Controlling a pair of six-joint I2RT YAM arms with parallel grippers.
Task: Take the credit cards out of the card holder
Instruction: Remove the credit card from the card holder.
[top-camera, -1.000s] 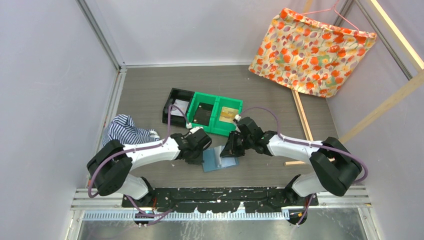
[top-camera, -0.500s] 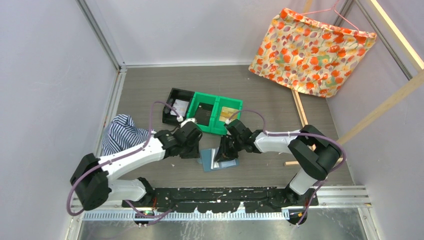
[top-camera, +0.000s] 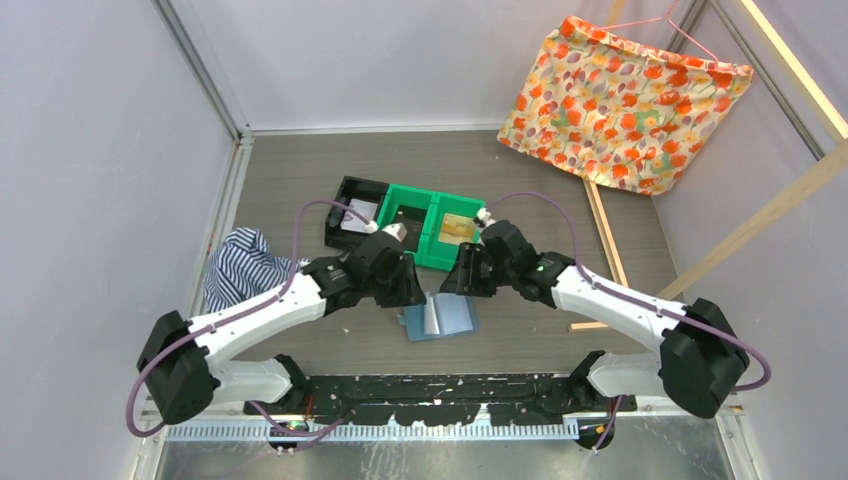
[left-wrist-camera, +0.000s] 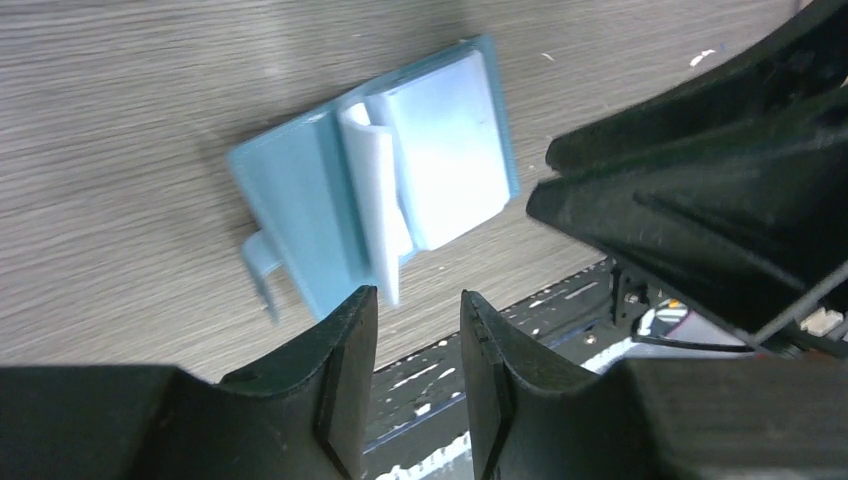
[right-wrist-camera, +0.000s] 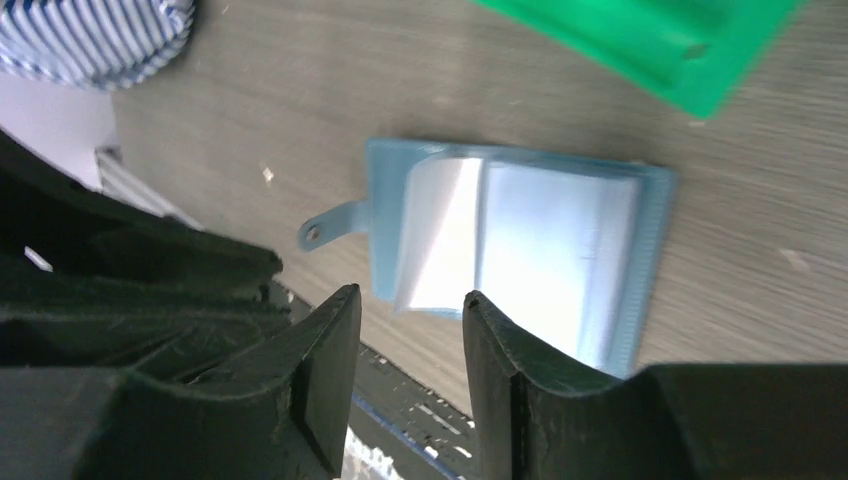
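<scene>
Top external view has the card holder (top-camera: 438, 318) lying open on the counter (top-camera: 520, 180), near the arm bases and between the two arms. The left gripper (top-camera: 405, 292) and right gripper (top-camera: 465, 282) hover just far of it. In both wrist views the jaws stand parted with nothing between them. One clear sleeve (left-wrist-camera: 375, 215) stands up at the fold. No card shows in the pockets, so the emptying step looks finished or close to it. Flat things lie in the green bins (top-camera: 432, 205) beyond, too small to name.

The next move probably calls for checking under that raised sleeve, then pulling both arms clear.

A second ago both grippers were low over the holder. Since then they have lifted off, moved far and opened, while the holder has kept its place.
</scene>
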